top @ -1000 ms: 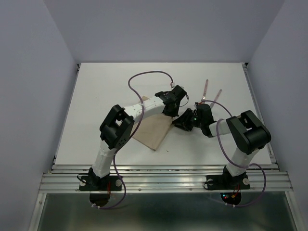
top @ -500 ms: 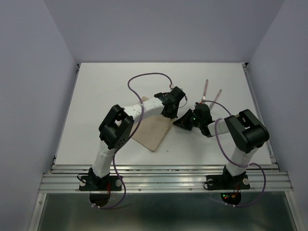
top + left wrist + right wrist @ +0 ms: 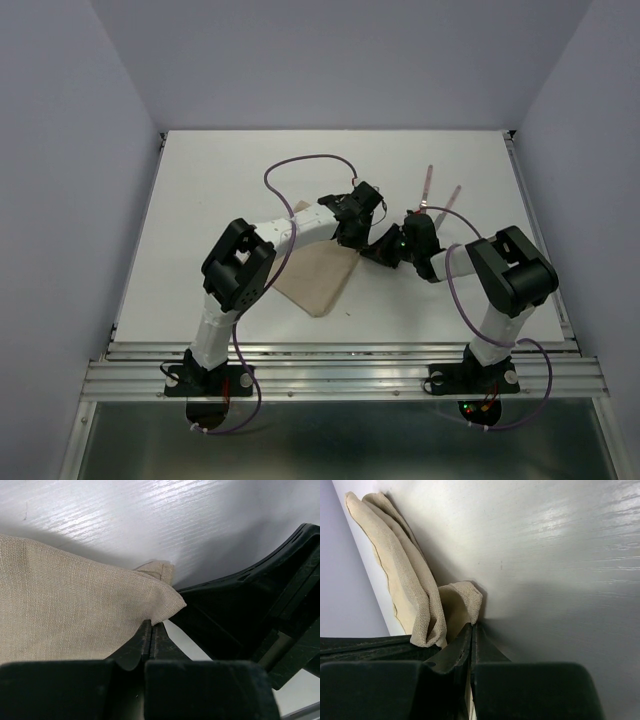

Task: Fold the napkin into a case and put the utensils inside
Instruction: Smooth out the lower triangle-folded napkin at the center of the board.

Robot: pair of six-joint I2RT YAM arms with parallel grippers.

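Left end effector (image 3: 150,628) pinches napkin (image 3: 65,600); right (image 3: 471,628) likewise.

Left arm (image 3: 300,228), right arm (image 3: 490,335): white links, black joints, purple cables (image 3: 305,157).

- No text, label, brand, number or sign is showing legibly in any view.
- The napkin (image 3: 320,282) and the white table (image 3: 220,190) are showing plain, unmarked surfaces.

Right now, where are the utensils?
In the top view, the utensils lie side by side on the far right part of the table, just beyond the right gripper and apart from the napkin.
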